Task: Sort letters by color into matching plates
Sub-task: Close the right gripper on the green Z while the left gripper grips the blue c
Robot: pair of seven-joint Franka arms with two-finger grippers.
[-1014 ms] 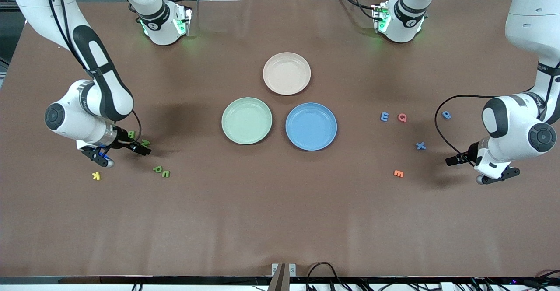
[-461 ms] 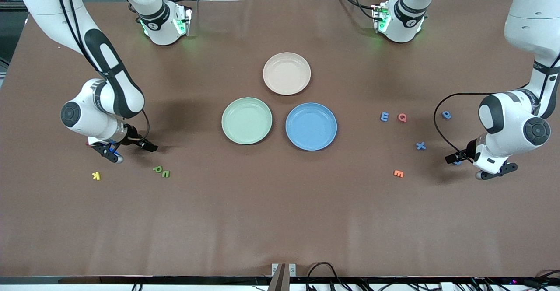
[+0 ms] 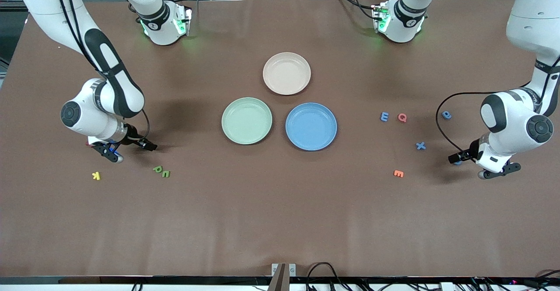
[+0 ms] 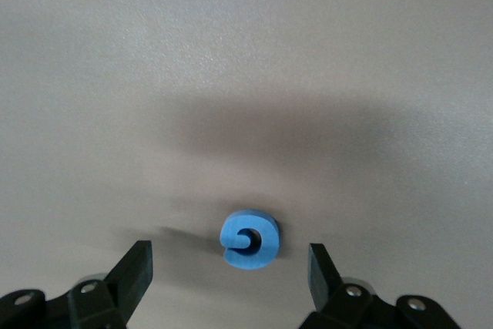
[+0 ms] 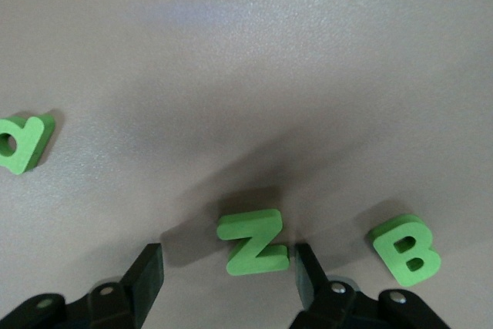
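Both grippers are down at the table with jaws spread, nothing pinched. Right gripper (image 5: 227, 267) straddles the green Z (image 5: 253, 243), green B (image 5: 405, 249) just beside it. Left gripper (image 4: 229, 271) straddles the blue G (image 4: 249, 238). Green plate (image 3: 227, 129) and blue plate (image 3: 292, 138) sit side by side mid-table, well apart from both letter groups.

right claw (image 5: 227, 271) narrowing (around Z (image 5: 253, 243)), left claw (image 4: 228, 271) too
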